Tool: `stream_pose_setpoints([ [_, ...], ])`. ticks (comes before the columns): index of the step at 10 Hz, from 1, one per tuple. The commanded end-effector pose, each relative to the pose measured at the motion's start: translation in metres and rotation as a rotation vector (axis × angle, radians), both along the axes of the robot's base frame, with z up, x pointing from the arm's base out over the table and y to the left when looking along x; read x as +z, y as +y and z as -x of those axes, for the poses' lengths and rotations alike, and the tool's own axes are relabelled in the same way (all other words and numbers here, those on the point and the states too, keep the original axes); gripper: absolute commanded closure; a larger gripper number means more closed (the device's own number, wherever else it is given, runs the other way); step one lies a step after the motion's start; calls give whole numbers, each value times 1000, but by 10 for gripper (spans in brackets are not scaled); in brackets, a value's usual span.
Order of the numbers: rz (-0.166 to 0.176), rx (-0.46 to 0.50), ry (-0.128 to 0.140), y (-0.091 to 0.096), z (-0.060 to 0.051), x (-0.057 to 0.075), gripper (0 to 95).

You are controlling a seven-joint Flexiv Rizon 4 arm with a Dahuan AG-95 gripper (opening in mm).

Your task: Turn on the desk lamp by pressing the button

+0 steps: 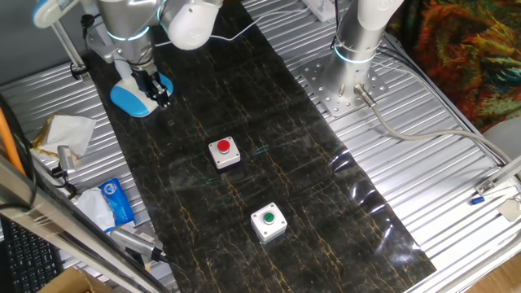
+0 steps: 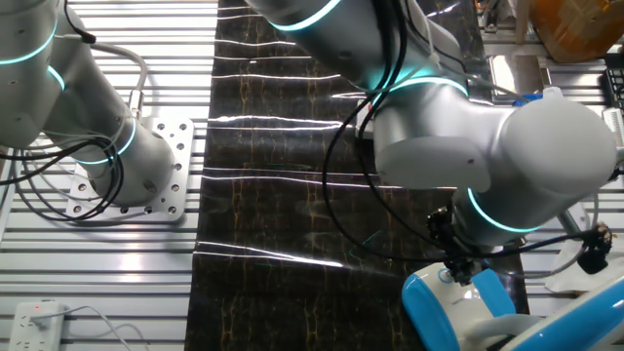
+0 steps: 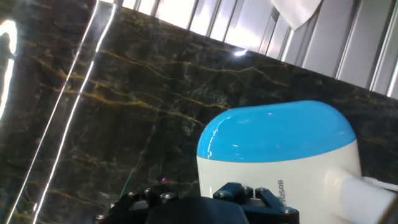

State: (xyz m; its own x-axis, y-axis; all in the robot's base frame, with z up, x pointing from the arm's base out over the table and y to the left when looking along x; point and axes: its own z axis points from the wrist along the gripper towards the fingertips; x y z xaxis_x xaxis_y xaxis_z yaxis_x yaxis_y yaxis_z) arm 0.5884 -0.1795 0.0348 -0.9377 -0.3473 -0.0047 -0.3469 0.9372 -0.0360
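The desk lamp stands at the far left end of the dark mat, with a blue rounded base and a white top plate. It fills the lower right of the hand view, with the white arm leaving to the right. In the other fixed view its base is at the bottom right. My gripper is low over the base's edge, right above the top plate, and also shows in the other fixed view. Its fingertips do not show clearly. The button shows just beside the hand in the other fixed view.
A red push button and a green push button on grey boxes sit on the mat, away from the lamp. A second arm's base stands at the right. Tissue and packets lie off the mat at the left.
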Motion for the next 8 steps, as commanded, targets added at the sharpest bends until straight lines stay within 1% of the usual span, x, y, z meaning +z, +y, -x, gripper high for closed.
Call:
stream_pose_setpoints([
  [1, -2, -6, -13, 0, 7, -4, 380],
  [2, 12, 0, -18, 1, 13, -7, 380],
  [3, 10, -3, -20, 1, 16, -8, 380],
  [4, 9, 1, -21, 1, 15, -7, 380],
  [5, -3, -9, -5, 1, 15, -6, 380],
  [6, -5, -6, -3, 0, 15, -3, 380],
  [7, -15, 0, 8, -4, 14, 12, 380],
  [8, -12, 6, 19, -7, 12, 26, 380],
])
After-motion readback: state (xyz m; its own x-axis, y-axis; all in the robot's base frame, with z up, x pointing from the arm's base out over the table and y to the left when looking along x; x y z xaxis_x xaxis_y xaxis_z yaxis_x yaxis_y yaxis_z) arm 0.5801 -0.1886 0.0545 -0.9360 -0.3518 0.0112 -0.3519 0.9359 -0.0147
